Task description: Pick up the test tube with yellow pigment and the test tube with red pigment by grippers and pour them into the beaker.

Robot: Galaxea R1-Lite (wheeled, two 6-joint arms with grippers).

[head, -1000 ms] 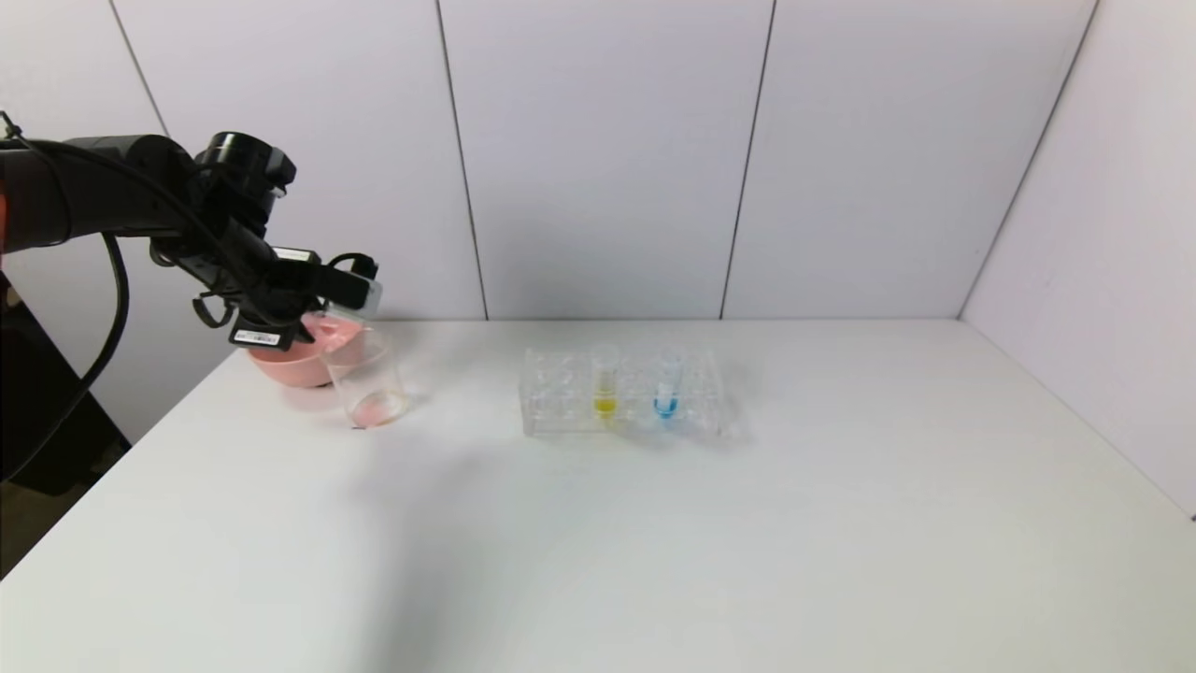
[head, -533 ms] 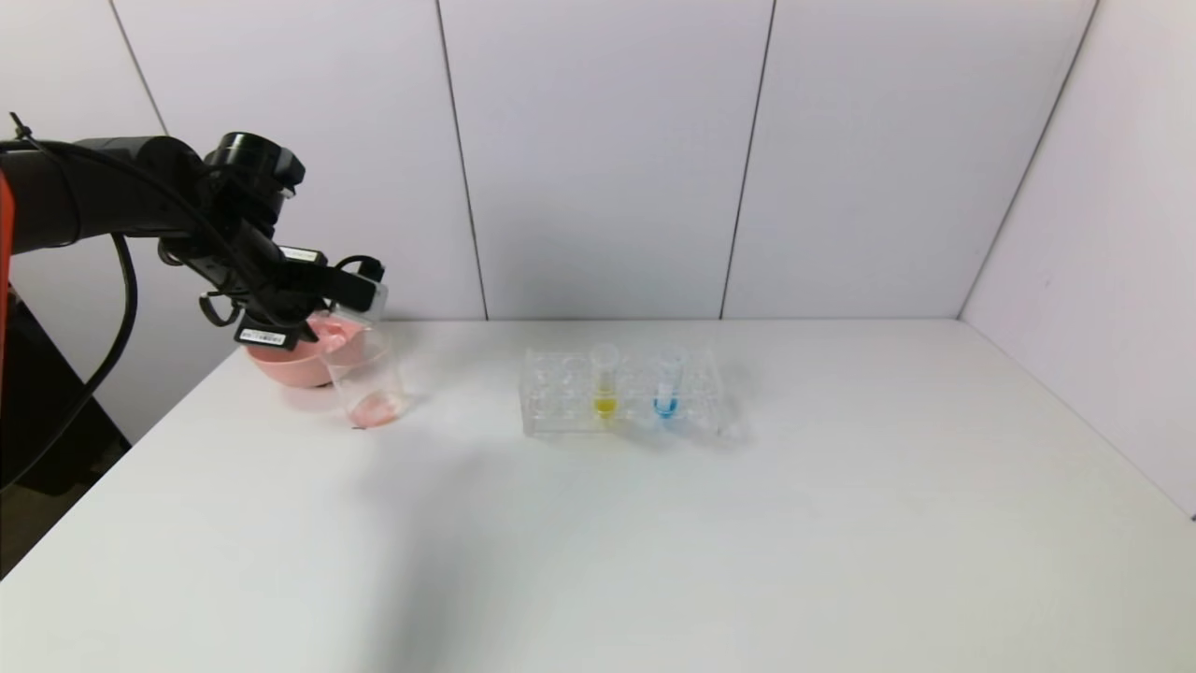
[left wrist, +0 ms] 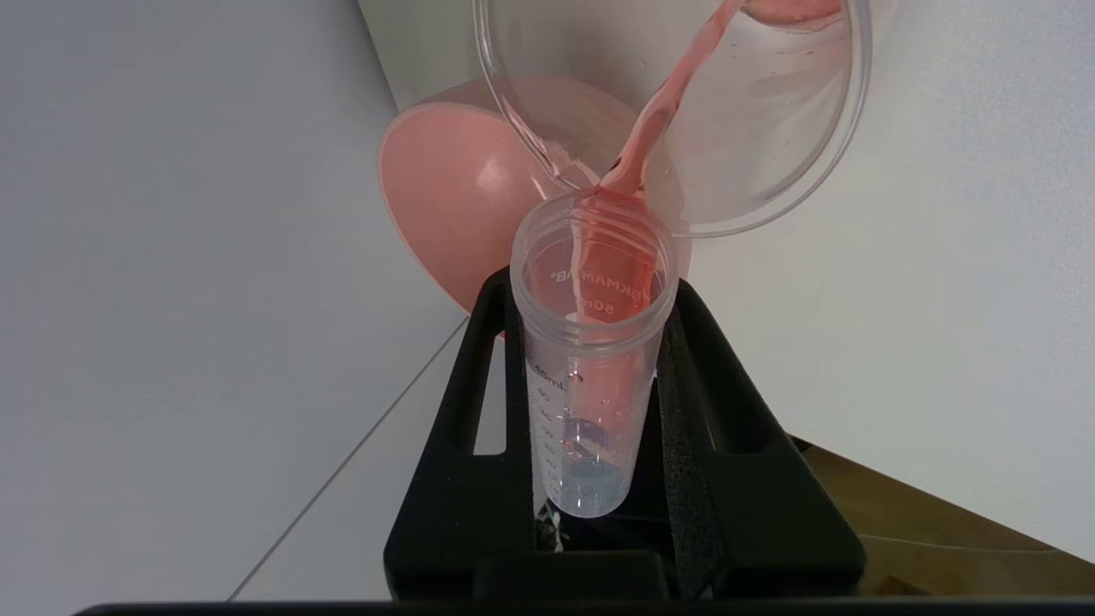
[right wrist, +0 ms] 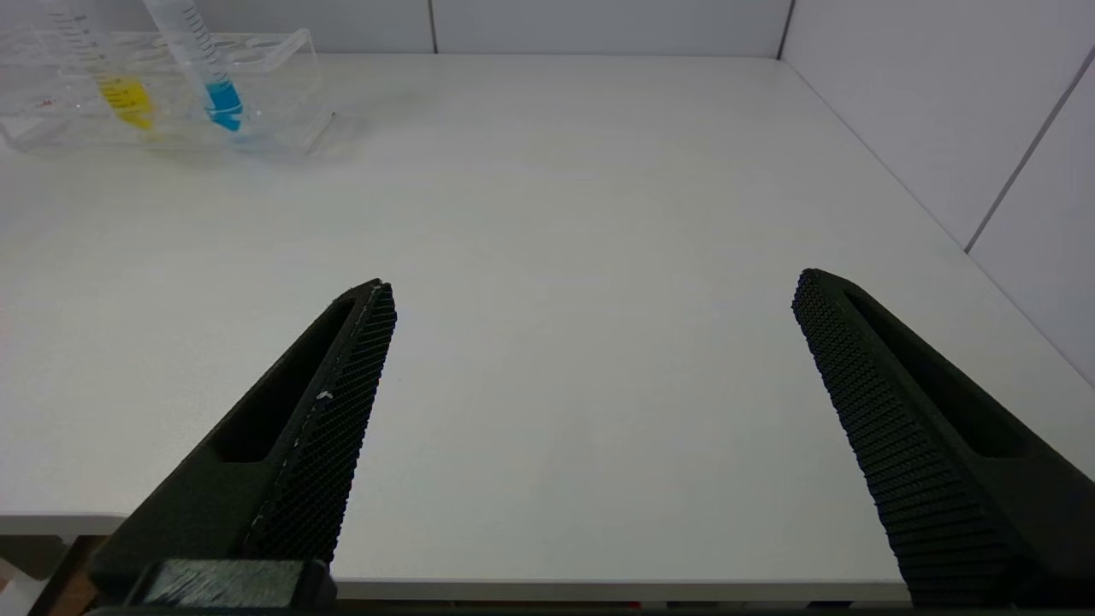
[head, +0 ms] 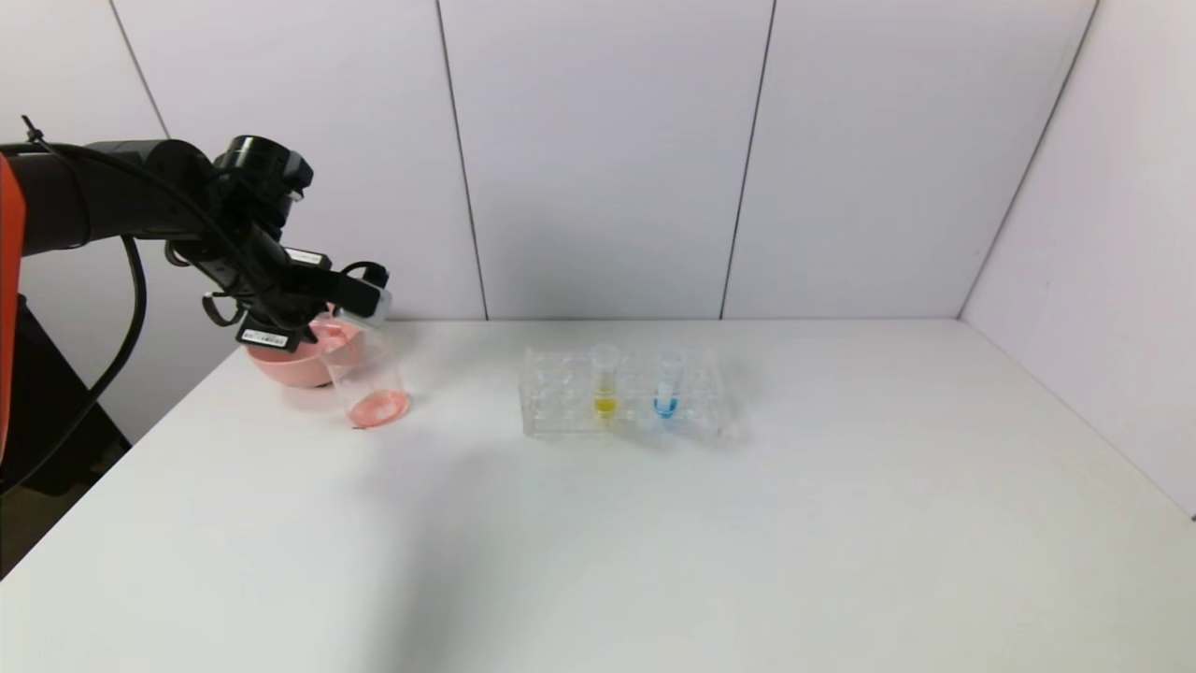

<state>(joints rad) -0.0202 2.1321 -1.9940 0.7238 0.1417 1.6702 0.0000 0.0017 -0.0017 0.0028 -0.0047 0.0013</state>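
Above the far left corner of the desk [head: 654, 523], the left claw [left wrist: 590, 376] is clenched on the test tube with red pigment [left wrist: 590, 359], which is held between the two black fingers [left wrist: 710, 445] and tipped steeply mouth-down. A thin red stream is seen running from the tube's threaded lip into the beaker [head: 366, 379] directly beneath the claw. The beaker is clear, straight-walled and round-rimmed, with a shallow pool of red on its bottom. Just behind it, touching or nearly so, a smooth pink bowl [head: 280, 365] is set close to the desk's left edge and the back wall.

Well off to the claw's right, a clear rack [head: 626, 397] is placed, with the test tube with yellow pigment [head: 605, 379] upright in it and a blue-liquid tube [head: 665, 383] beside that. Between beaker and rack, bare white desk is left open.

The right claw [right wrist: 590, 428] is held released, its mesh-textured fingers spread wide, low over the near edge of the desk, with a broad clear stretch before it.
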